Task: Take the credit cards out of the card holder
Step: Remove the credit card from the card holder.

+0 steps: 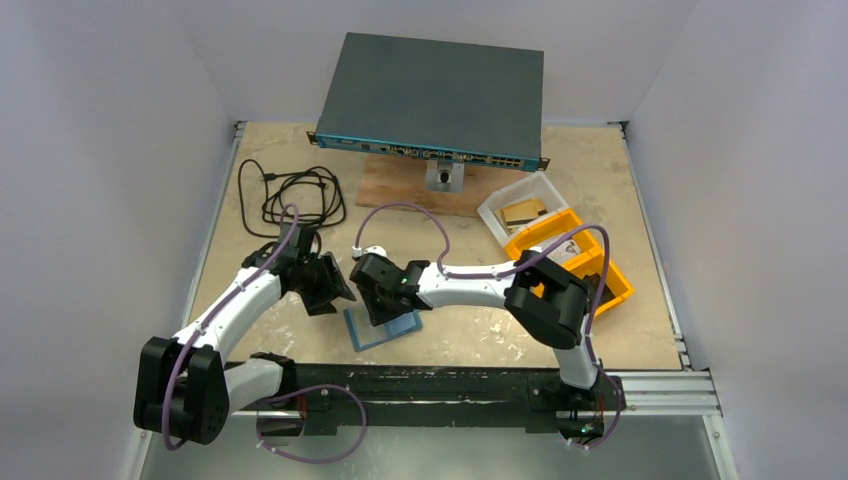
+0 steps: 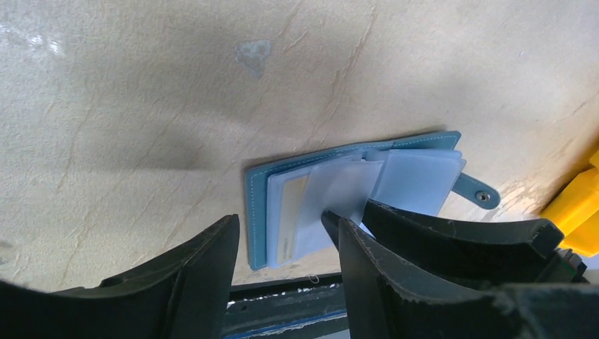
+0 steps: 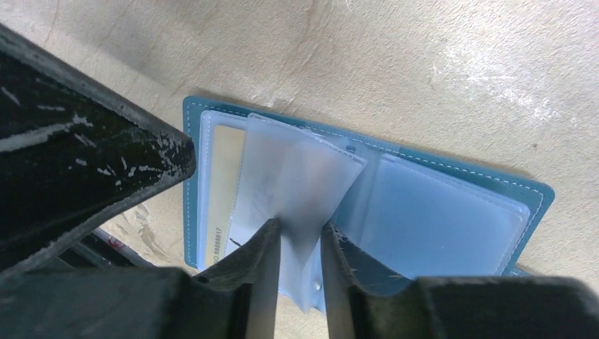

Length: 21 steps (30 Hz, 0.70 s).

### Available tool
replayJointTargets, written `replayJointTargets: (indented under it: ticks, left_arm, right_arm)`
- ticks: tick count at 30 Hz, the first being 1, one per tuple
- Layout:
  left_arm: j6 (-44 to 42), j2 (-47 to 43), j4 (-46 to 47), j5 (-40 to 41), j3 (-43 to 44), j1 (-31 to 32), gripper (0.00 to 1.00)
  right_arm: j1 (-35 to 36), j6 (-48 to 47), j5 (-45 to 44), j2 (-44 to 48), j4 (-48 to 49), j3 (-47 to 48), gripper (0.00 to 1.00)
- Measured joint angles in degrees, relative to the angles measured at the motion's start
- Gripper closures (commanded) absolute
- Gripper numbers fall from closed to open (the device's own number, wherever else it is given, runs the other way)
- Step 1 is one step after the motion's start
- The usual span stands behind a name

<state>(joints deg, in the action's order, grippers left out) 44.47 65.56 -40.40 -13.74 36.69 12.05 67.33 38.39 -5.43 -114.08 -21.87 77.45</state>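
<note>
1. We see our left arm [image 1: 240, 300] and right arm [image 1: 470, 287] built of white links and black joints.
2. We see a purple cable [image 1: 405, 206] looped along each.
3. Our left gripper [image 2: 281, 219] and right gripper [image 3: 300, 226] are black, their wedge fingers [image 3: 367, 275] scuffed pale.

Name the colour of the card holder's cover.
Teal-blue card holder, clearest in the right wrist view.
</note>
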Motion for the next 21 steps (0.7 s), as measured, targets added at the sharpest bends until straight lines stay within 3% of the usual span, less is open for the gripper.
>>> replayJointTargets:
  ticks: [5, 12, 21]
  left_arm:
    - [-1.0, 0.0, 0.7, -1.7, -0.7, 0.0, 0.51]
    - [-1.7, 0.0, 2.3, -5.6, -2.5, 0.5, 0.55]
    - [-0.5, 0.4, 5.7, -7.7, -2.6, 6.8, 0.63]
  right_arm:
    - [-0.5, 1.3, 0.9, -0.2, 1.2, -0.7, 0.92]
    - [-3.6, 3.5, 7.1, 2.2, 8.5, -6.8, 0.93]
    - [-8.0, 6.2, 17.6, 3.4, 18.7, -13.6, 0.94]
